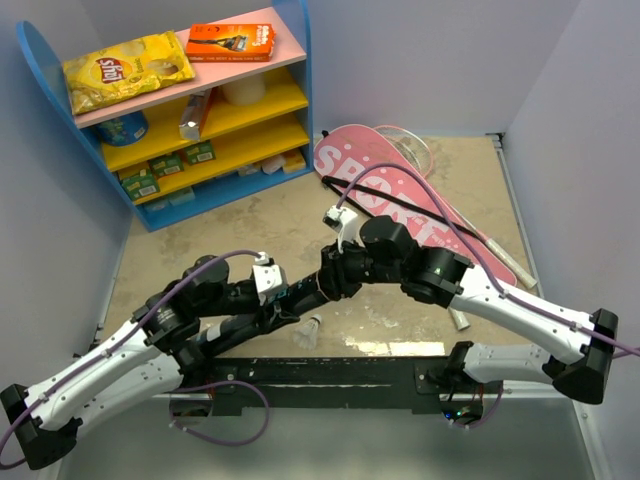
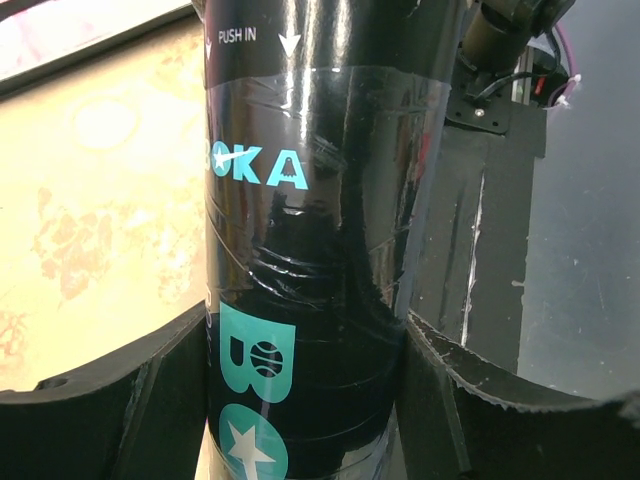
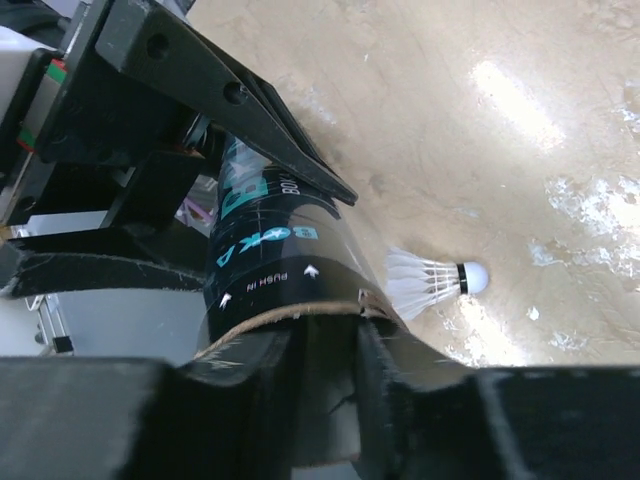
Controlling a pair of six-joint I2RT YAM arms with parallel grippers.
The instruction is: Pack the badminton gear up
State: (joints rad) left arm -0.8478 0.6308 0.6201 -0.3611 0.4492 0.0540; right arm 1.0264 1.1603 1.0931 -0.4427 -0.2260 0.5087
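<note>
The long black tube point(image 2: 310, 180) with teal lettering sits between the jaws of my left gripper point(image 2: 305, 322), which is shut on it. In the top view this gripper point(image 1: 285, 305) holds the tube point(image 1: 300, 298) well above the near table. My right gripper point(image 3: 335, 325) is at the tube's point(image 3: 270, 260) open mouth with its fingers slightly parted; I cannot make out what lies between them. One white shuttlecock point(image 3: 430, 280) lies on the table beside the tube point(image 1: 312, 330). The pink "SPORT" cover point(image 1: 390, 185) lies at the back right, with the racket's pale head rim point(image 1: 420, 143) showing past it.
A blue shelf unit point(image 1: 290, 60) stands at the back left, holding a yellow chip bag point(image 1: 125, 70), an orange box point(image 1: 230, 42) and small packets. The black base rail point(image 1: 330, 380) runs along the near edge. Grey walls close in on both sides.
</note>
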